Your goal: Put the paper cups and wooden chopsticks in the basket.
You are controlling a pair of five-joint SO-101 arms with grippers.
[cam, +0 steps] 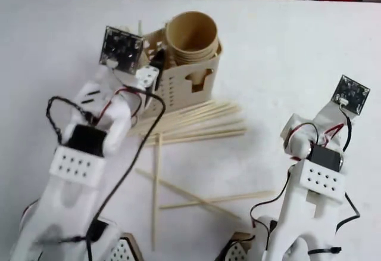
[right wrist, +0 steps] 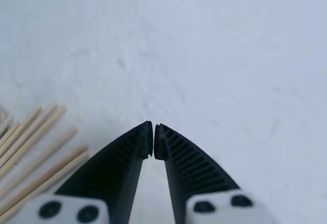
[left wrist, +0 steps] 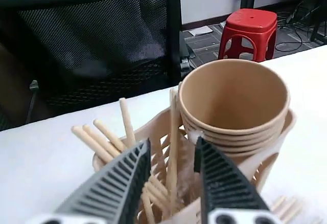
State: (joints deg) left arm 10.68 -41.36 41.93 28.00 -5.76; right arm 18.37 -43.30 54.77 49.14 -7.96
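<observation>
**A:** How was the left gripper [left wrist: 172, 144] set?

**B:** Narrowly parted, right above the basket [left wrist: 286, 129]. One upright stick [left wrist: 173, 127] rose in the gap, and as far as I could tell the pads were not pressing it.

**A:** And the right gripper [right wrist: 153, 138]?

**B:** Closed tip to tip and empty, over bare table [right wrist: 214, 55] well to one side of the basket, with the stick ends just beside it.

**A:** Where were the goods?

**B:** The paper cups [left wrist: 235, 96] sat nested inside the basket, with the standing chopsticks [left wrist: 102, 137] next to them. A bundle of chopsticks [cam: 196, 124] lay flat against the basket's foot. The loose sticks [cam: 156, 183] were scattered farther out from it.

**A:** How would they handle?

**B:** The sticks looked light, stiff, thin and smooth. Lying flat, they gave the pads little to get under and would probably roll. I'd pinch one or two across the middle so they don't swing or slip. The cups seemed thin-walled and easy to crush, so a gentle grip at the rim would suit them.
</observation>
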